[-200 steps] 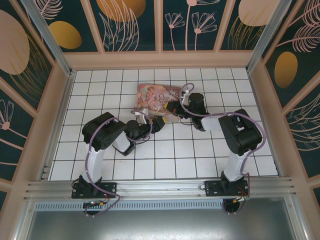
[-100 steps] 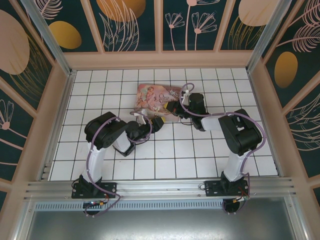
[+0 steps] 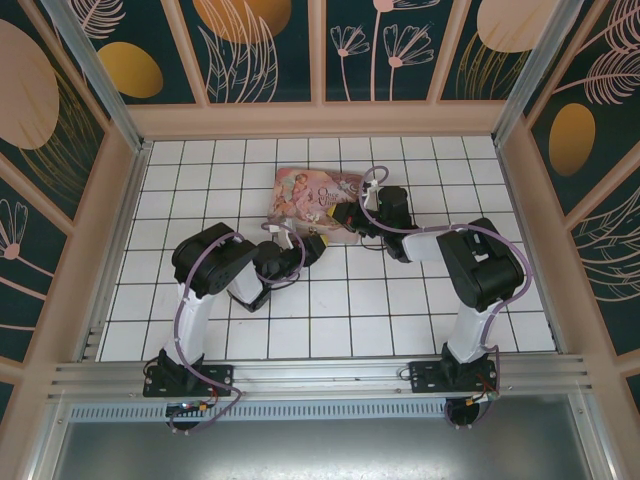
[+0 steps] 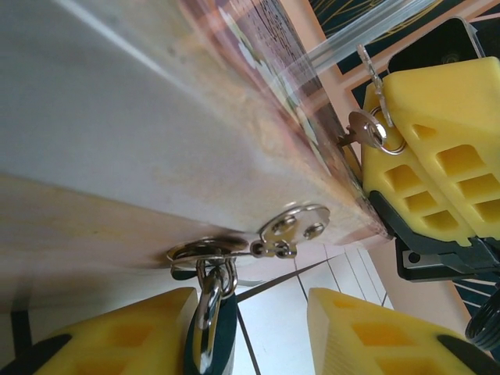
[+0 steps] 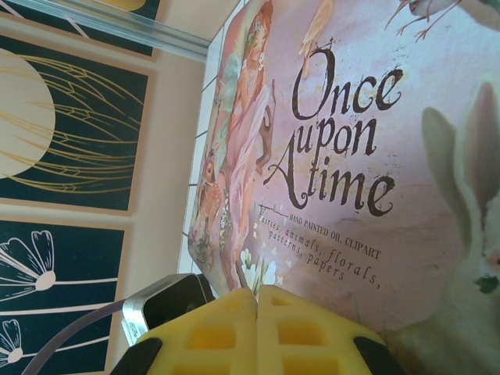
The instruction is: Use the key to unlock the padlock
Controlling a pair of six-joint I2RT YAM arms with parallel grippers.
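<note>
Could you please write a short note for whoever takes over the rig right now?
Left hand open, fingers either side of the padlock, which is hooked on the hasp of the tin box.
Right hand shut, key at its fingertips, seemingly pinched, apart from the padlock.
Done: both hands at the padlock.
Left: steady padlock, insert key, turn, open it.

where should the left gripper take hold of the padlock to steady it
Take the padlock by its blue body, pinching its sides, coming from the end opposite the shackle. It hangs by that thin shackle from the hasp on the tin box, so the body is the broad, free part. The left gripper straddles it, jaws apart.
</note>
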